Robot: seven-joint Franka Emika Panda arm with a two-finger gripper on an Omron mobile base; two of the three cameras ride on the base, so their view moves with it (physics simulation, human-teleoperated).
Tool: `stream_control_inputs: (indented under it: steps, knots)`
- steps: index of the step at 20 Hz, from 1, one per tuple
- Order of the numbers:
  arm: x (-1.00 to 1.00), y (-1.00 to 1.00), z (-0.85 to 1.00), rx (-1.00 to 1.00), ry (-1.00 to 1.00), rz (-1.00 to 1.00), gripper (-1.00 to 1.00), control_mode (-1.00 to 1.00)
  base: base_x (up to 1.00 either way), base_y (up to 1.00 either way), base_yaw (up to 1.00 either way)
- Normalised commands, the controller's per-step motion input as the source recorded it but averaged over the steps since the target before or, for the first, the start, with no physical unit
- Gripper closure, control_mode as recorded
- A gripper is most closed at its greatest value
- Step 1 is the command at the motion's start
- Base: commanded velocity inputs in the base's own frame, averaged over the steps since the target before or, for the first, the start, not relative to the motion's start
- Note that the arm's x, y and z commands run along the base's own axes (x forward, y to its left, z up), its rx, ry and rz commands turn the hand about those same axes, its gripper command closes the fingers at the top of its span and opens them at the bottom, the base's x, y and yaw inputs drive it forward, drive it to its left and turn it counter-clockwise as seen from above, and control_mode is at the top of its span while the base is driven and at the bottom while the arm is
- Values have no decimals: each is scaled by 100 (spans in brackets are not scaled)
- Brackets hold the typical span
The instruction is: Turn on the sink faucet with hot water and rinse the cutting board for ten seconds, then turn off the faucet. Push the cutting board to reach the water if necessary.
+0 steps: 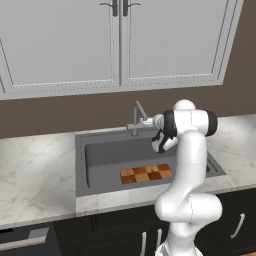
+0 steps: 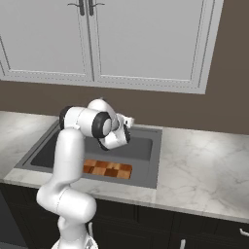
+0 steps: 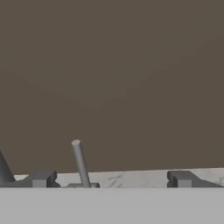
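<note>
Gripper: in the hand view we see our gripper (image 3: pixel 111 179) with its two dark fingertips set wide apart and nothing held between them; it is spread open.

Lever versus gripper: the small side lever (image 3: pixel 80 164) stands as a thin grey rod tilted slightly toward 11 o'clock, inside the gap but much closer to the fingertip at 9 o'clock than to the one at 3 o'clock. We judge the coming move turns on this offset: the hand would need to shift toward 9 o'clock to centre the rod, or push it with the nearer fingertip.

Lever axis: its long axis runs near upright in the hand view, about 6 to 12 o'clock.

Cutting board: the cutting board (image 1: pixel 146 174) lies flat on the floor of the sink (image 1: pixel 80 165), toward the front wall, at about 6 o'clock from the hand in the left base view and well below it.

Sink faucet: the sink faucet (image 1: pixel 138 114) rises at the back rim, just at 9 o'clock of the hand in the left base view.

Water: we see no stream, so we judge the faucet not yet on.

Tabletop: marble tabletop (image 1: pixel 35 170) surrounds the sink.

Far: brown wall (image 3: pixel 113 74) behind.
</note>
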Motion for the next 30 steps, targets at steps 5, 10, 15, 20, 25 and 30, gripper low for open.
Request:
stream_control_inputs:
  steps: [5,10,15,20,25,30]
  knots:
    - [10,3,0,0,0,0,-100,-100,0,0,0]
    - [9,4,0,0,0,0,-100,-100,0,0,0]
    - [10,3,0,0,0,0,-100,-100,0,0,0]
    - [8,0,0,0,0,0,-100,-100,0,0,0]
    - [0,0,0,0,0,0,-100,-100,0,0,0]
    - [0,0,0,0,0,0,-100,-100,0,0,0]
